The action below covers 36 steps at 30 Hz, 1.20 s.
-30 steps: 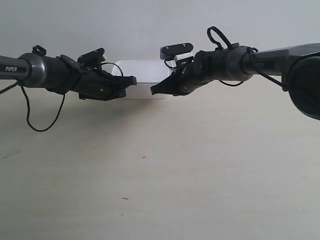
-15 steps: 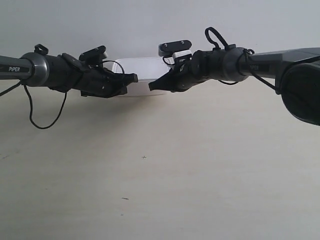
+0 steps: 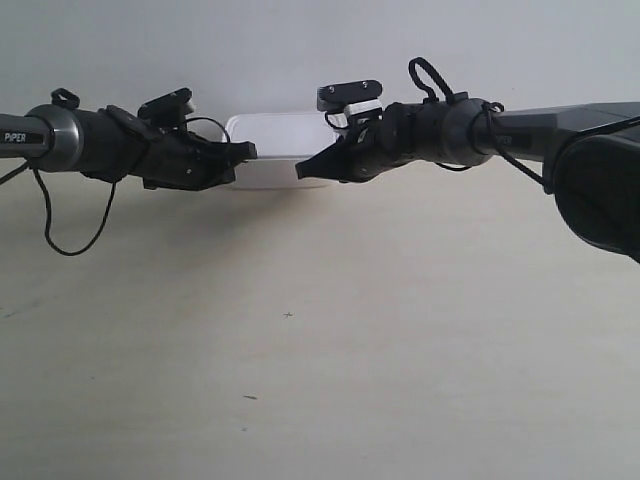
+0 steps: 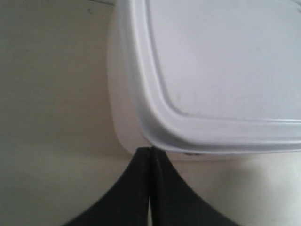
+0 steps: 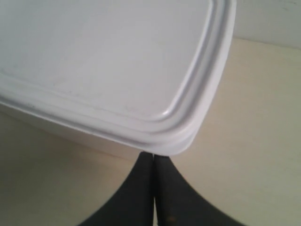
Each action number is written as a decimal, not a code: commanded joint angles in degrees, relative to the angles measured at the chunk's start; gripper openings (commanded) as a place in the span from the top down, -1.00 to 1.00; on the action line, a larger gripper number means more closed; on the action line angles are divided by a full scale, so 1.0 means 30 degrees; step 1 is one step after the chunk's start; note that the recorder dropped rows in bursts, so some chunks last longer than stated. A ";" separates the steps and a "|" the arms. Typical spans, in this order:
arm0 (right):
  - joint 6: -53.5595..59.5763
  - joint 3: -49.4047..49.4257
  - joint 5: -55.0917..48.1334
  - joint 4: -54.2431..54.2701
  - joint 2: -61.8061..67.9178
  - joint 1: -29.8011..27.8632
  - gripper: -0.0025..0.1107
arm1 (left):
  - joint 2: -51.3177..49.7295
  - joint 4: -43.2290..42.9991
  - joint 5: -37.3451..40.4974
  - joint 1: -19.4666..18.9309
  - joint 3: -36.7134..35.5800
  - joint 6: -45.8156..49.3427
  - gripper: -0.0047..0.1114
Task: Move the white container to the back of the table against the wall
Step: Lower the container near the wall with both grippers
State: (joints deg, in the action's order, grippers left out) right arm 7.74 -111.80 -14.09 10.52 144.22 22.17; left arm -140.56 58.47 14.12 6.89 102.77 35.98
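The white container (image 3: 275,150) sits on the table (image 3: 320,330) close to the wall (image 3: 300,50). Its lid fills the left wrist view (image 4: 216,70) and the right wrist view (image 5: 103,61). My left gripper (image 4: 149,149) is shut, its tips touching the box's corner just under the lid rim. In the exterior view that gripper (image 3: 248,150) comes in from the left. My right gripper (image 5: 154,155) is also shut, with its tips pressed under the lid's other front corner, and it (image 3: 303,170) reaches in from the exterior view's right.
Both dark arms stretch low over the table from either side, with a loose black cable (image 3: 60,235) hanging from the arm at the exterior view's left. A few tiny dark specks (image 3: 288,315) mark the tabletop nearer the camera.
Both shut grippers have moved toward the wall with the container ahead of them, and the container now sits farther back.
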 commanded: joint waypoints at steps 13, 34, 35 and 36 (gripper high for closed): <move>0.0134 -0.0188 0.0908 -0.0036 0.0040 -0.0321 0.96 | -0.0724 -0.0003 0.1013 -0.0066 0.1290 0.0091 0.92; 0.0256 -0.0188 0.1080 0.0003 0.0185 -0.0321 0.96 | -0.1121 0.0078 0.0663 -0.0066 0.1548 0.0356 0.92; 0.0256 -0.0188 0.1080 0.0003 0.0185 -0.0321 0.96 | -0.1121 0.0126 0.0612 -0.0066 0.1548 0.0356 0.92; 0.0256 -0.0188 0.1080 0.0003 0.0185 -0.0321 0.96 | -0.1121 0.0126 0.0612 -0.0066 0.1548 0.0356 0.92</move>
State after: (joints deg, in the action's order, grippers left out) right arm 8.07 -111.89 -11.49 10.64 144.97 21.58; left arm -143.98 58.47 16.17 6.89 107.02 36.63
